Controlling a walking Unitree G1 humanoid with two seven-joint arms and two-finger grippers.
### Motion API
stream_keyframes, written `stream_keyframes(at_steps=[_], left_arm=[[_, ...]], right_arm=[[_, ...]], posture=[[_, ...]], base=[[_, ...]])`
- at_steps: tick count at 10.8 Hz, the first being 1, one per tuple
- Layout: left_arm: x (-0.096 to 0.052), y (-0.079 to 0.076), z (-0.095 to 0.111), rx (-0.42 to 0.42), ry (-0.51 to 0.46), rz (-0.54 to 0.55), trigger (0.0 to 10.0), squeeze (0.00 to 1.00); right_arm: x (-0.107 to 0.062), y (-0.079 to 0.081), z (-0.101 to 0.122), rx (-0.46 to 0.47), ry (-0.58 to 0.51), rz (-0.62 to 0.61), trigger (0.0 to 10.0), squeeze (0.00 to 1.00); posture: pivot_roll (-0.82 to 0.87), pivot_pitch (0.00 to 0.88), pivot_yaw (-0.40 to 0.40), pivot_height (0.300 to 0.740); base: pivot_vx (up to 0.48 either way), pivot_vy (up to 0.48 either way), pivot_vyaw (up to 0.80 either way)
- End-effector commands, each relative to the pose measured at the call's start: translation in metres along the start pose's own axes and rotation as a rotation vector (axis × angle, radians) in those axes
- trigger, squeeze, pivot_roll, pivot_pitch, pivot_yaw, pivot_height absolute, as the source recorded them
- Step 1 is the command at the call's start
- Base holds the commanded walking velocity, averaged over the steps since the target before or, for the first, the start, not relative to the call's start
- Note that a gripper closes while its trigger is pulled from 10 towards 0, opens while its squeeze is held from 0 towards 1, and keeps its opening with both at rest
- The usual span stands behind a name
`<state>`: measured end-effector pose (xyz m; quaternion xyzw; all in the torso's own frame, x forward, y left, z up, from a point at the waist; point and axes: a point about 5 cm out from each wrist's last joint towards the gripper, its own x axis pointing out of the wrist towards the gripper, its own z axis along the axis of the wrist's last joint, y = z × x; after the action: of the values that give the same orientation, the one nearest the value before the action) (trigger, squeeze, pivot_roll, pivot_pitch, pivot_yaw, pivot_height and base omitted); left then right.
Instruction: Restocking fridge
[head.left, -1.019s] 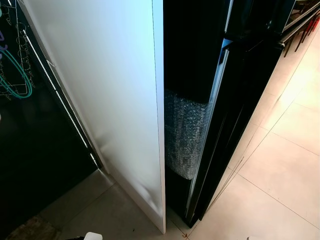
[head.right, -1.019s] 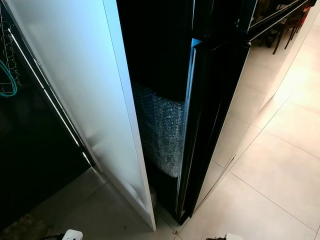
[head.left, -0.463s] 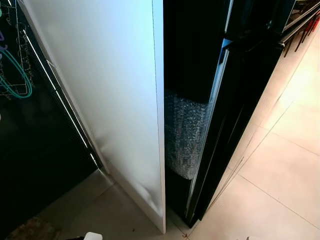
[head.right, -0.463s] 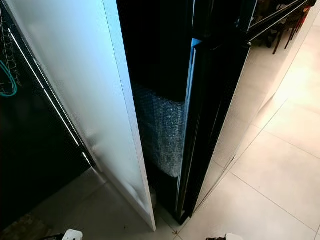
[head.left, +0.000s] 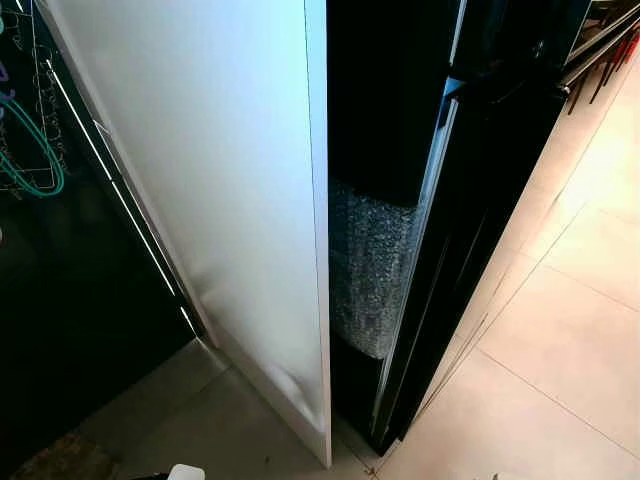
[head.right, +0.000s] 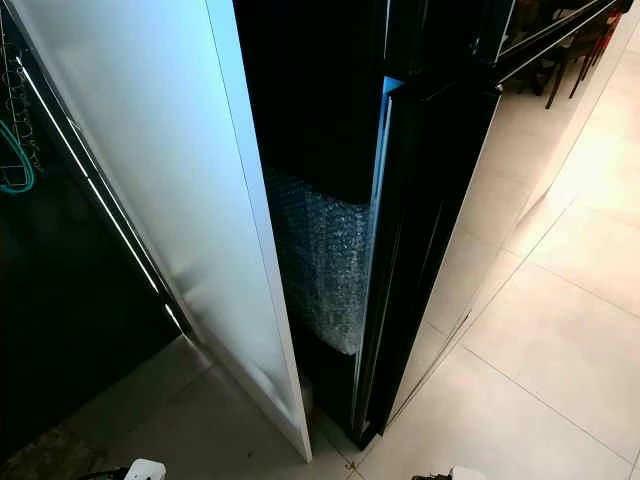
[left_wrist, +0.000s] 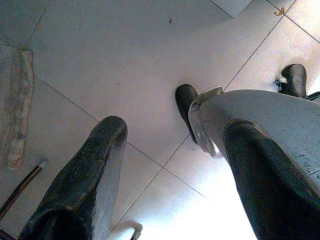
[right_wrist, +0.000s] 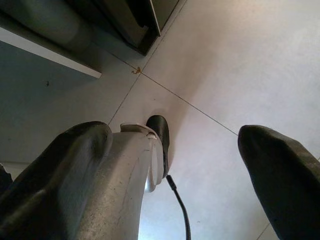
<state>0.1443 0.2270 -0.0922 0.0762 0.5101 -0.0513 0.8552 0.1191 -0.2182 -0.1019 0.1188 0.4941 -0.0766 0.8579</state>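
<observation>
Both arms hang straight down, idle, each wrist camera looking along its fingers at the tiled floor (left_wrist: 125, 60). Left gripper (left_wrist: 175, 175): jaws wide apart, nothing between them but the robot's own leg and foot below. Right gripper (right_wrist: 175, 165): also spread wide, empty, one black cable (right_wrist: 181, 210) trailing on the tiles. Ahead stands the black fridge (head.left: 480, 200), just right of one white panel (head.left: 220, 200). One sheet of bubble wrap (head.left: 370, 270) sits in the dark gap between them. One green loop (head.left: 30, 150) hangs far left.
</observation>
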Motion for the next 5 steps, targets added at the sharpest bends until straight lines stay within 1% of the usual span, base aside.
stream_keyframes(at_steps=[1,5], left_arm=[[-0.0006,0.0013,-0.0023,-0.005,0.007,0.002,10.0,0.00],[-0.0006,0.0018,-0.0007,0.012,0.003,-0.002,10.0,0.00]], right_arm=[[0.0000,-0.0002,0.0003,-0.001,0.000,0.000,10.0,0.00],[0.0003,0.0005,0.0007,-0.010,0.006,0.007,10.0,0.00]], posture=[[0.00,0.000,0.010,0.740],[0.00,0.000,0.009,0.740]], base=[[0.000,0.000,0.00],[0.000,-0.345,0.00]])
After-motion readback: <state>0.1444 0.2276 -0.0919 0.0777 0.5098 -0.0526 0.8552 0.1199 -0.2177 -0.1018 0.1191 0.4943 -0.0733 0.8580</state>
